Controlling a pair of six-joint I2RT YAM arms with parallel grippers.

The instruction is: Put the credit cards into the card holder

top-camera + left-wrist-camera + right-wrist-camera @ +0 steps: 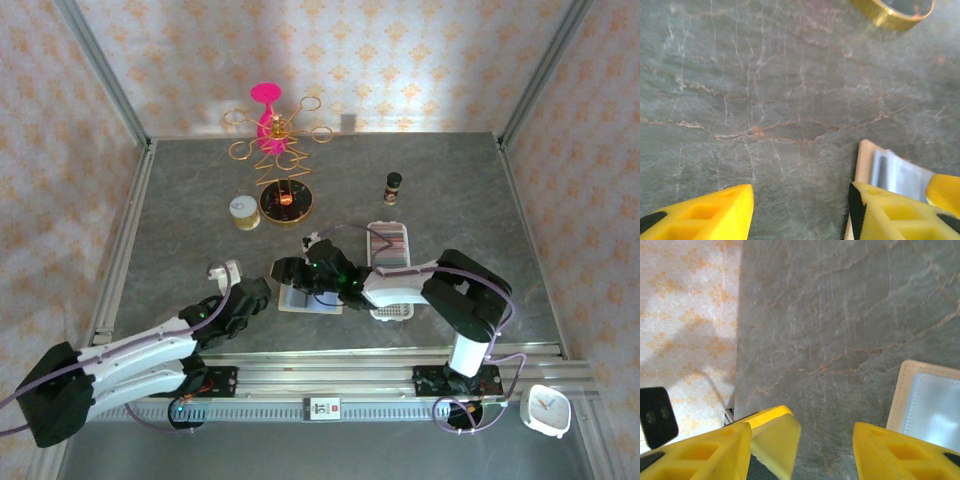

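Observation:
The card holder (312, 303) lies unfolded on the grey table between the two arms. It is beige with pale clear sleeves, and its edge shows in the left wrist view (875, 165) and the right wrist view (927, 405). The credit cards (388, 240) stand in a row in the far end of the white tray (392, 312). My left gripper (258, 296) (801, 210) is open just left of the holder, with bare table between its fingers. My right gripper (290, 272) (802, 450) hangs open over the holder's left side, holding nothing. A yellow finger (775, 440) of the other gripper shows beside it.
A gold wire stand with a pink top (272, 130) and a round gold base (287, 202) stand at the back, with a small gold tin (244, 212) beside them. A dark little bottle (394, 187) stands behind the tray. A white clock (546, 410) sits off the table's near right corner.

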